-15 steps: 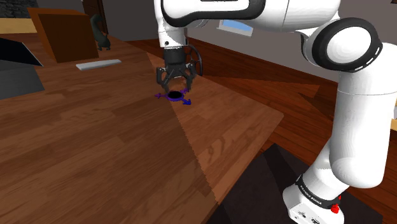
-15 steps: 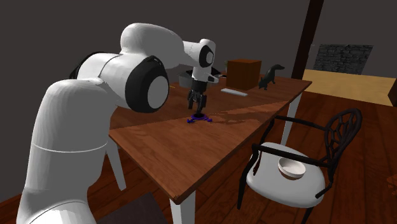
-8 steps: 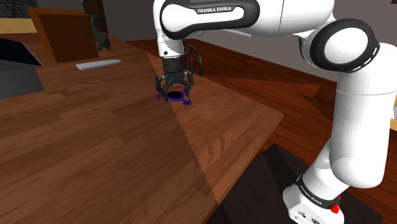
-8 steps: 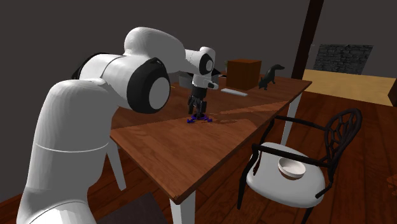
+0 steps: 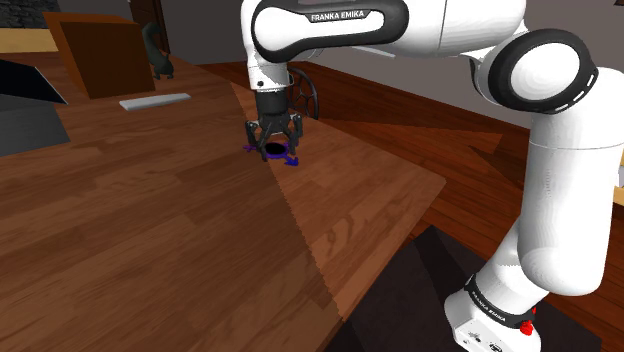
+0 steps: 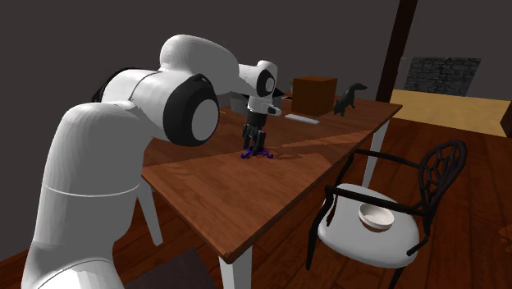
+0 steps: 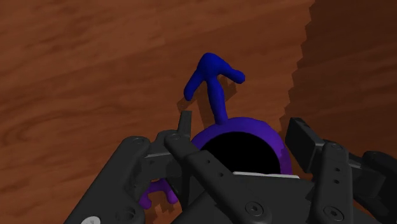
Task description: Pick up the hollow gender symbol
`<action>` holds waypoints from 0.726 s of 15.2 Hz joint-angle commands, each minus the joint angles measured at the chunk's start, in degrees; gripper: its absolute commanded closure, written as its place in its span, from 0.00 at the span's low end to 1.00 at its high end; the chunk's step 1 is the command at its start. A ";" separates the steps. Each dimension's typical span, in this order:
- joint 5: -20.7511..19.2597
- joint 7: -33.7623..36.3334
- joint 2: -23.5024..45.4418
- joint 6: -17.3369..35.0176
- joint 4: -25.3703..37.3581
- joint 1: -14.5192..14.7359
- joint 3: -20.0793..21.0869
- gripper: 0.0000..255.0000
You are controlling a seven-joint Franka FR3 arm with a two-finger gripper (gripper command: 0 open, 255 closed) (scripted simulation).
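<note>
The hollow gender symbol (image 7: 216, 95) is a purple-blue ring with an arrow arm, lying flat on the wooden table (image 5: 150, 230). In the wrist view its ring sits between my two black fingers (image 7: 302, 137), which press against its sides. My gripper (image 7: 242, 130) is straight down over it, fingertips at table level. From the shoulder view the gripper (image 5: 273, 150) covers most of the ring, and an arrow tip of the symbol (image 5: 289, 158) pokes out beside it. The second exterior view has the gripper (image 6: 256, 148) low over the symbol (image 6: 261, 153) mid-table.
A brown box (image 5: 100, 50), a dark animal figurine (image 6: 351, 97) and a flat grey bar (image 5: 155, 101) stand at the table's far end. A dark slab (image 5: 25, 120) lies at the shoulder view's left. A chair holding a white bowl (image 6: 377, 217) stands by the table edge.
The gripper came down from just above the symbol to table level around its ring, and the fingers have drawn in against it. The symbol has shifted slightly.
</note>
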 commanded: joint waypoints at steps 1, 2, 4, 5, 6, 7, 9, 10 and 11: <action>-0.05 -0.01 0.11 0.09 -0.06 -0.04 -0.06 1.00; -0.06 -0.02 0.13 0.08 -0.03 -0.04 -0.06 1.00; -0.04 0.08 0.09 -1.43 1.46 0.03 -0.02 1.00; -0.04 0.14 0.12 -2.21 2.27 0.08 0.00 1.00; -0.04 0.19 0.15 -3.00 3.09 0.13 0.02 1.00; -0.04 0.25 0.20 -3.79 3.93 0.19 0.04 1.00; -0.06 0.38 0.34 -5.40 5.69 0.31 0.07 1.00; -0.08 0.44 0.44 -6.22 6.61 0.38 0.09 1.00; -0.10 0.52 0.56 -7.05 7.57 0.46 0.10 1.00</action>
